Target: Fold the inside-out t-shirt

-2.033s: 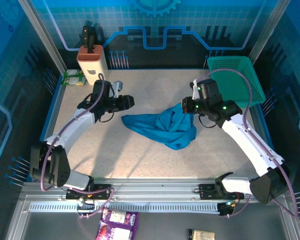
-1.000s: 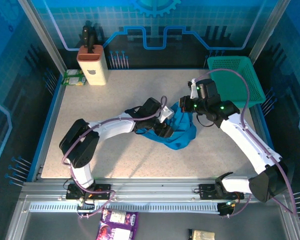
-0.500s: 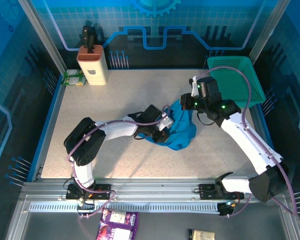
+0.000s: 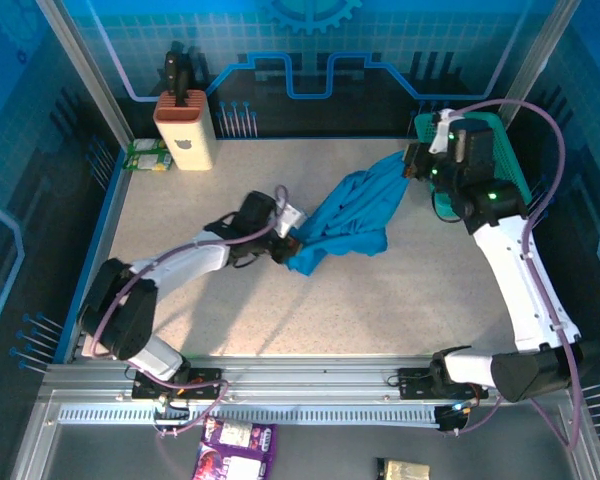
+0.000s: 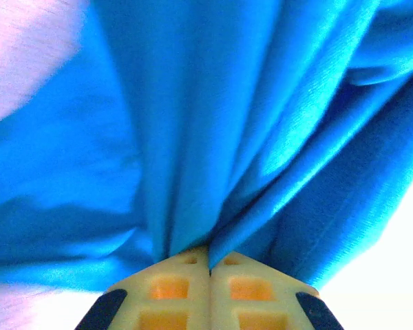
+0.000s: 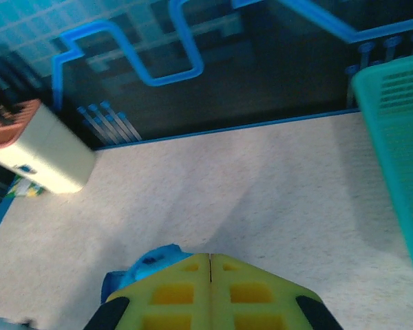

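Just rightward, t-shirt (image 4: 355, 212) in left hand (image 4: 298, 240)

No text legible, purple packet (image 4: 235, 446) bears white print, possibly lettering, too small, green packet (image 4: 147, 155) likewise

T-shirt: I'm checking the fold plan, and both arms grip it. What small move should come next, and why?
Probably ease the two apart to spread it. The left gripper and right gripper, jaws shut, each pinch an end of the t-shirt, which lies bunched and creased between them.
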Robot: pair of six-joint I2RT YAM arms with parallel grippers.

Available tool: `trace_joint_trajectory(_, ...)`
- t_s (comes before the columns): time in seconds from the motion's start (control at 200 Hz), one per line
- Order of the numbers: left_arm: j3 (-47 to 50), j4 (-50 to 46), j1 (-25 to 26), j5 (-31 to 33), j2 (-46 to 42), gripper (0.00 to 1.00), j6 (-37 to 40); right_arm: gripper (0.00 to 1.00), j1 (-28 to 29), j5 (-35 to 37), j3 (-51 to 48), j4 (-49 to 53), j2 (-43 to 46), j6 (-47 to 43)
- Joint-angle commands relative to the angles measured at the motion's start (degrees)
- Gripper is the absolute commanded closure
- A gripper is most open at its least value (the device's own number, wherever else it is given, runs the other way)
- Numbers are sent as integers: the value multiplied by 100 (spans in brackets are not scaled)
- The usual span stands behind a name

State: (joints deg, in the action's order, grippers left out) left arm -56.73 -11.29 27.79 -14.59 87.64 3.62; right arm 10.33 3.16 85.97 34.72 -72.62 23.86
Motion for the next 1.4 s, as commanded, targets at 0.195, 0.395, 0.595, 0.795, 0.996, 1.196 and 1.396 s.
trace_joint_trajectory(0.195, 491, 39, -1411, -247, -1025, 100, -1051, 100, -769, -100, -1058, 366, 702, 0)
trace_joint_trajectory(0.395, 825, 220, -1425, -860, -908, 96, -1594, 100, -749, -440, -2349, 351, 634, 92)
trace_joint_trajectory(0.595, 940, 5, -1426, -674, -1006, 65, -1941, 64, -438, -60, -2382, 777, 528, -2)
trace_joint_trajectory(0.795, 671, -637, -1426, -238, -968, 53, -2125, 52, 166, 117, -1979, 1110, 408, -39)
trace_joint_trajectory(0.996, 651, -837, -1393, -270, -835, 51, -2315, 47, 1004, -143, -1961, 1115, -224, -119)
trace_joint_trajectory(1.196, 373, -1020, -1373, -147, -326, 48, -2094, 33, 2051, 85, -1644, 975, -1380, -136)
trace_joint_trajectory(1.396, -535, -1299, -1360, -111, 546, 47, -1716, 19, 2802, 1122, -808, 1180, -2714, -421)
